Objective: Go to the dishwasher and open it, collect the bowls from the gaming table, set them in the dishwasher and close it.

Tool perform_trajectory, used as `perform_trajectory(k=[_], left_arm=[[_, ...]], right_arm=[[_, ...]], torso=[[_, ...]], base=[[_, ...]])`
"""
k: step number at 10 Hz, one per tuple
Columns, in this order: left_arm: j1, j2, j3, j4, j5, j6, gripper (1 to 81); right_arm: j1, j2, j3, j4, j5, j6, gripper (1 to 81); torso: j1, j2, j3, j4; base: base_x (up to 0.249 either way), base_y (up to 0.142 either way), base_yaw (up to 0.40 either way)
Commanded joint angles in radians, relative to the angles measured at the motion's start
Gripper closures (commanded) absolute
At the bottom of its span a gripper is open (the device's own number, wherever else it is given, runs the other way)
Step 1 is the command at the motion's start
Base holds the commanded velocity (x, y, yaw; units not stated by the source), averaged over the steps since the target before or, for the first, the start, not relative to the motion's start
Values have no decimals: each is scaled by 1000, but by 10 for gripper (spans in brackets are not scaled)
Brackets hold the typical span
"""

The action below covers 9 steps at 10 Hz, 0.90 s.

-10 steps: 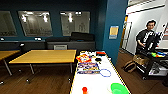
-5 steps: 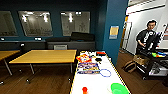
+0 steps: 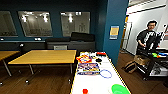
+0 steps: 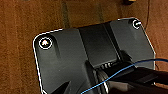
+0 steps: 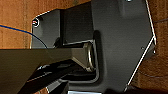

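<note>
Wood floor (image 4: 22, 37) lies under both my wrists, brown boards passing below my own dark plates. A thin blue cable (image 4: 125, 72) crosses the left wrist view. Whether my left gripper or my right gripper is open or closed I cannot tell; nothing shows in either one.

Ahead of me in the head view stands the gaming table (image 3: 100, 83), its white top running away from me with a yellow edge down its left side. At its near end, toward the right edge, sits a bright green bowl (image 3: 119, 89), upright; from here I cannot make out anything inside it. Just left of it, also at the near end, is a small red object (image 3: 85, 91), too blurred to name. Further along the top lies a blue ring (image 3: 106, 73), beside a flat, colourful printed board (image 3: 88, 68). Beyond that are a red and yellow box (image 3: 83, 58), a small dark item (image 3: 99, 60) and a red thing (image 3: 101, 53) at the far end.

Left of the gaming table stands a yellow wooden desk (image 3: 45, 57) on metal legs. Behind it a dark sofa (image 3: 71, 41) sits against a blue wall (image 3: 55, 10) with windows.

Well to the right, past a blue pillar (image 3: 113, 15), a person (image 3: 147, 37) in dark clothes stands behind a black cart (image 3: 152, 58). A cardboard box (image 3: 141, 60) sits on the lower shelf of the cart.
</note>
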Motion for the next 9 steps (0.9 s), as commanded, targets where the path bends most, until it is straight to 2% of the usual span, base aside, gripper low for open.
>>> perform_trajectory(k=[1,4,5,6,8,9], left_arm=[[-65,-4,1,-1,43,3,10],[-65,-4,1,-1,43,1,10],[-65,-4,1,-1,43,1,10],[-65,-3,1,-1,43,1,10],[-65,-6,3,-1,45,0,10],[-65,-4,3,1,50,0,10]], right_arm=[[55,3,7,3,-46,-2,10],[54,3,7,3,-46,-2,10],[51,-2,10,4,-29,-2,10],[43,-17,28,9,16,-2,10],[40,-91,140,9,32,7,10],[41,-156,244,7,38,11,10]], torso=[[1,0,0,0],[1,0,0,0],[1,0,0,0],[2,0,0,0],[3,1,0,0],[2,1,0,0]], base=[[108,0,0],[108,0,0],[84,0,0],[0,0,0],[0,0,0],[0,0,0]])
